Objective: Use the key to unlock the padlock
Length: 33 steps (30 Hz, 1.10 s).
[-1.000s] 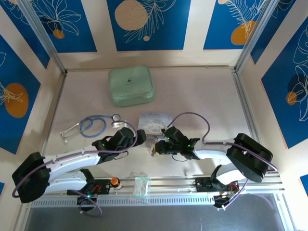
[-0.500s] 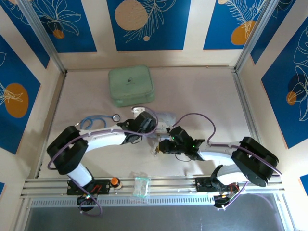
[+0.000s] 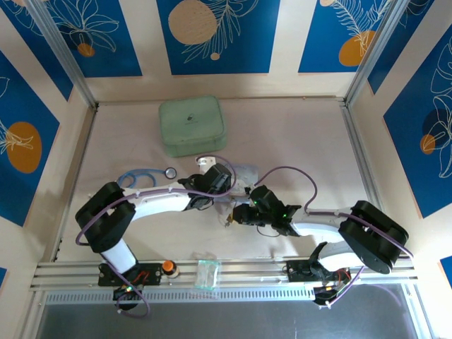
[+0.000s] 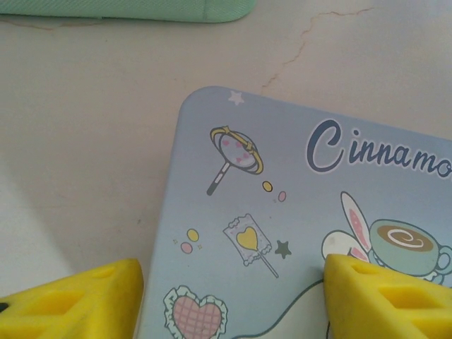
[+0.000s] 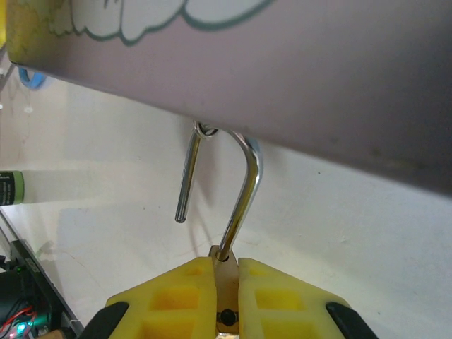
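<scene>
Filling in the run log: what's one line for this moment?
left tool: open over tin | right tool: shut on padlock | shackle: open, hooked through tin's loop

Lavender tin (image 4: 282,212) against padlock (image 5: 238,212) shackle; green case (image 3: 192,126) behind; far right tabletop (image 3: 296,134) free.

Right wrist: padlock (image 5: 226,286) body mostly buried between right gripper (image 5: 226,264) fingers, just brass sliver plus shackle (image 5: 245,185) poking out. Tin (image 5: 318,70) cropped top and right, blurry up close. Left wrist: tin lettering chopped at right edge, green case (image 4: 127,8) cut by top edge, left gripper fingers (image 4: 70,304) cropped at bottom.
</scene>
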Available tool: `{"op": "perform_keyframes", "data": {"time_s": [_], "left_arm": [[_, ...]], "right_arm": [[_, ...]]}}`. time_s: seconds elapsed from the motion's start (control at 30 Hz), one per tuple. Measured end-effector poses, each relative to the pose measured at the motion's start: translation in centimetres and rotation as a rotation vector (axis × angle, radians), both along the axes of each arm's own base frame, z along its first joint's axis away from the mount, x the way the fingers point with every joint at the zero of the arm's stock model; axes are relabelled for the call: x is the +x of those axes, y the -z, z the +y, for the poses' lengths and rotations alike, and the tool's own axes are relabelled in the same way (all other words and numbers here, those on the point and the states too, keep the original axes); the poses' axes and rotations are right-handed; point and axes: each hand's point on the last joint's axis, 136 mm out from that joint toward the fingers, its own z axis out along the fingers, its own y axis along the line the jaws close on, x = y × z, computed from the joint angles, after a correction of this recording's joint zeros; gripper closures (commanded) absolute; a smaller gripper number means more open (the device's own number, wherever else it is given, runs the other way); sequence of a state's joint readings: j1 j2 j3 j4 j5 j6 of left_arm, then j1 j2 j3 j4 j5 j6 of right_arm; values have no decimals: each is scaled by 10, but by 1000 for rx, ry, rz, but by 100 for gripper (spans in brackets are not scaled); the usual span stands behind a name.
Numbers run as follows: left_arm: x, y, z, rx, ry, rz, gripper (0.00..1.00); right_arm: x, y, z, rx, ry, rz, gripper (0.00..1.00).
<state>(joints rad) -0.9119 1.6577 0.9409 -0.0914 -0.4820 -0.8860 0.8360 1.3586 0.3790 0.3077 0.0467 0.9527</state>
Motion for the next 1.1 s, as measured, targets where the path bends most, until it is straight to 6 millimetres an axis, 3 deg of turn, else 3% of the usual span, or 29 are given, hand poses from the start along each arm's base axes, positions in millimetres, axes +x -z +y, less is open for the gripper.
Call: {"op": "perform_keyframes", "data": {"time_s": [0.43, 0.67, 0.87, 0.93, 1.1], "left_arm": [[-2, 2, 2, -19, -38, -1, 36], [-2, 2, 2, -19, -43, -3, 37], [-2, 3, 3, -21, -43, -5, 37], [-2, 3, 2, -22, -43, -5, 37], [-2, 1, 3, -24, -42, -7, 35]], "right_arm": [[4, -9, 9, 137, 38, 11, 92], [24, -11, 8, 201, 121, 9, 93], [29, -13, 9, 225, 141, -6, 92], [29, -12, 10, 202, 145, -11, 88], [21, -4, 10, 48, 150, -9, 66]]}}
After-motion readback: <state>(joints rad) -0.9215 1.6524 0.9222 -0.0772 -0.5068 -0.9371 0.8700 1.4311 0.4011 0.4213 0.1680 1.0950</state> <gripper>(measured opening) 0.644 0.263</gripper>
